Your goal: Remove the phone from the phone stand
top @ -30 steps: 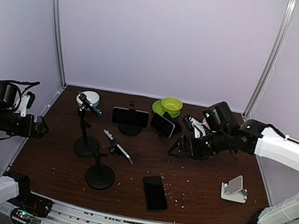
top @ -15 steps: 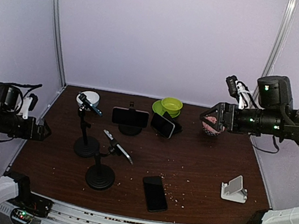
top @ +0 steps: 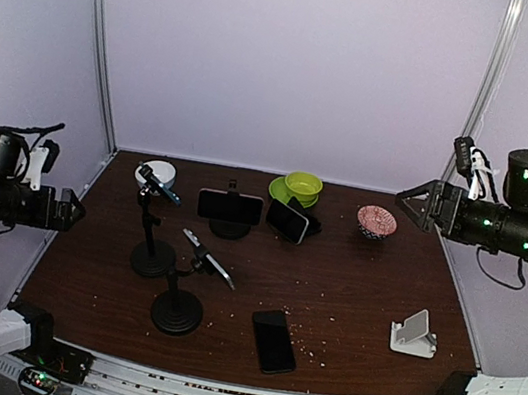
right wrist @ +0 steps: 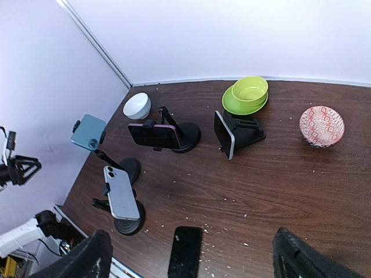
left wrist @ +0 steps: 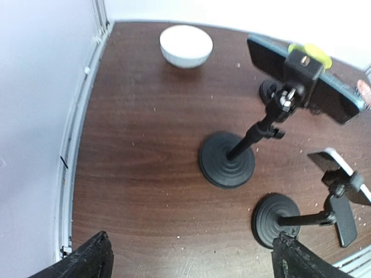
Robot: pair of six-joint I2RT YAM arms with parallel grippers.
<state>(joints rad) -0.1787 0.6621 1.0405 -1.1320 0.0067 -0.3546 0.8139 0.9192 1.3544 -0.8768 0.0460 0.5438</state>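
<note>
Beside the counter [top: 359, 295] we hold both pincers off its edges, touching nothing. Our left pincer [top: 72, 209] is open wide, and our right pincer [top: 413, 204], high up, also has its fingers spread.

Nearest us, a flat phone [top: 273, 341] lies below and left of the right pincer, with a white stand [top: 413, 334] almost beneath it. To the right of the left pincer, a short stand [top: 176, 313] clamps a silver phone [top: 208, 259]. Behind it, a tall stand [top: 152, 260] clamps a teal phone [top: 160, 183].

Farther on, between the pincers, a wide phone [top: 229, 207] sits in a round stand [top: 229, 229], and a leaning phone [top: 286, 221] rests in a wedge stand [top: 309, 217]. Farthest are a white bowl [top: 156, 172], a green bowl [top: 303, 184], and a red bowl [top: 376, 220] just left of the right pincer.
</note>
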